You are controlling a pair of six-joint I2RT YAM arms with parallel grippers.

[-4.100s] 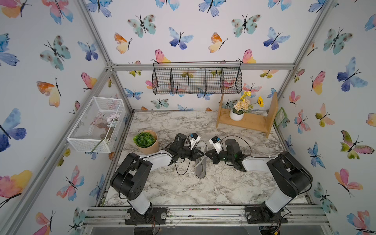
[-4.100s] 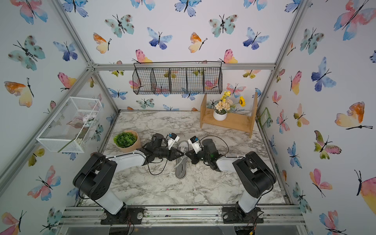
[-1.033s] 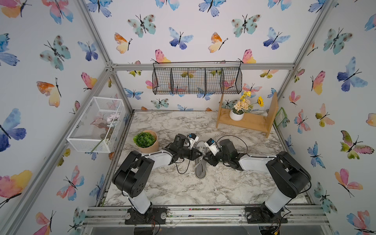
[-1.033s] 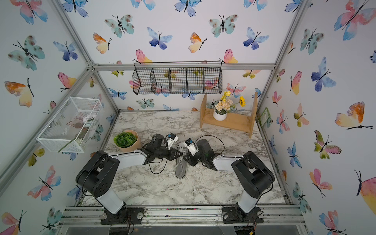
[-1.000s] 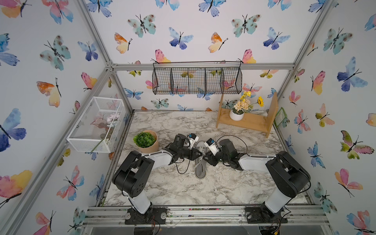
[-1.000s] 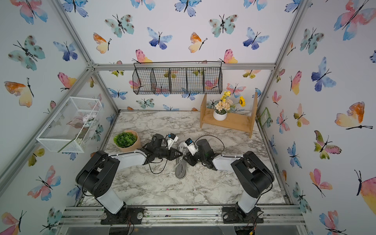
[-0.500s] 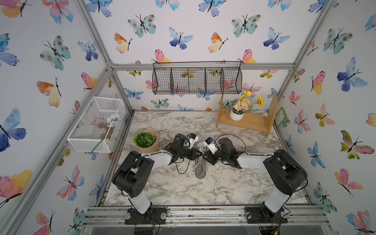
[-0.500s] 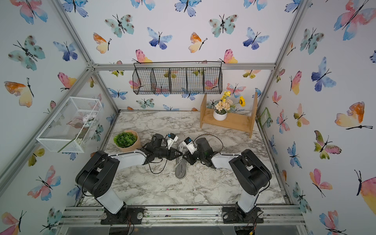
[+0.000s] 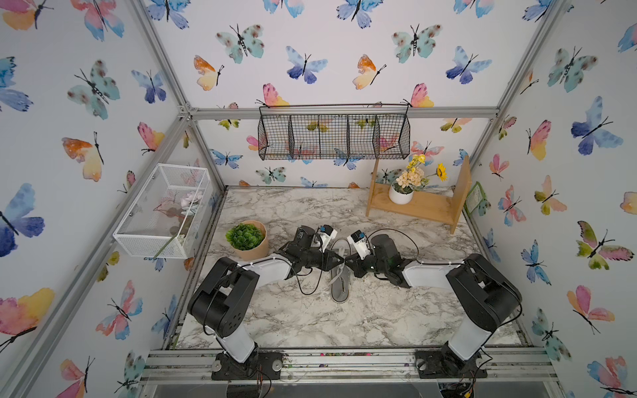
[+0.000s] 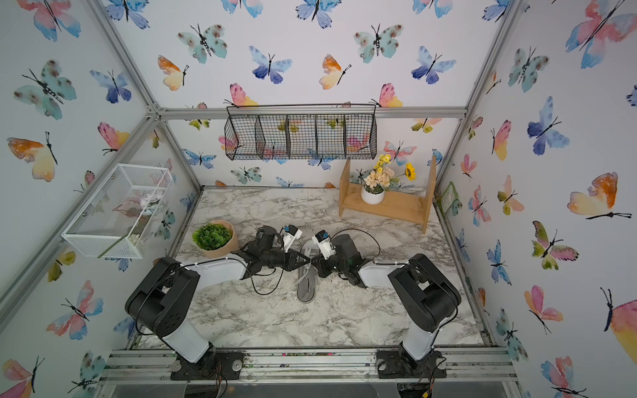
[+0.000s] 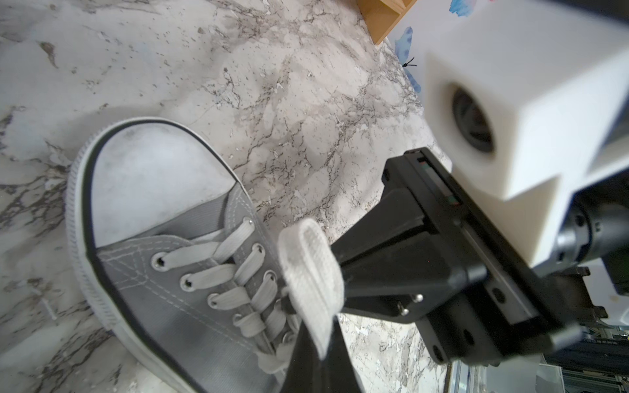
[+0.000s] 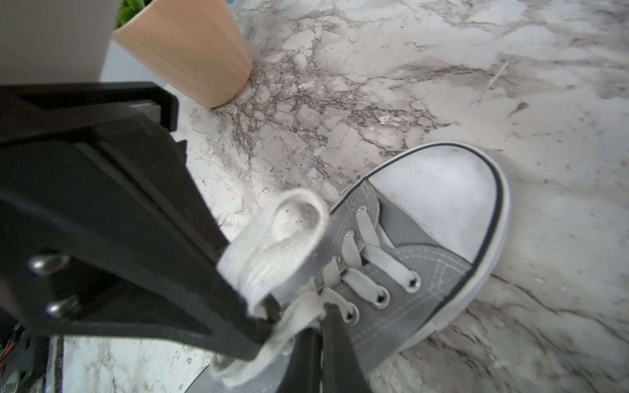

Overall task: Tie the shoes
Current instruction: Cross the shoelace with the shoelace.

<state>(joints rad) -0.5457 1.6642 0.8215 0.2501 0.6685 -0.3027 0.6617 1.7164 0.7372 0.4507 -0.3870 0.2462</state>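
Take the potted plant (image 9: 245, 241) as your reference. Your grey sneaker (image 9: 339, 287) lies flat on the marble desk (image 9: 344, 320), a short way to the right of that pot. Its heel is nearer the arm bases than the pot is. In both top views (image 10: 306, 287) the shoe is partly covered where the two arms meet above it. Its white toe cap (image 11: 149, 177) points away from the bases, level with the pot.

Your left gripper (image 9: 339, 262) reaches from the pot's side to the middle of the shoe. Its jaws are pressed together on a loop (image 12: 296, 231) of the white laces (image 11: 218, 272), which stands up out of their tip. The right wrist view shows this most clearly, with the pot (image 12: 190, 51) behind the left gripper (image 12: 262, 311).

Your right gripper (image 9: 349, 264) comes in from the side of the shoe away from the pot and meets the left one tip to tip. Its jaws are also pressed together, pinching the laces just beside the loop (image 11: 309, 268). In the left wrist view the loop hides the very tip of the right gripper (image 11: 340, 268).

The lower eyelets of the sneaker (image 12: 425, 238) are laced and flat.
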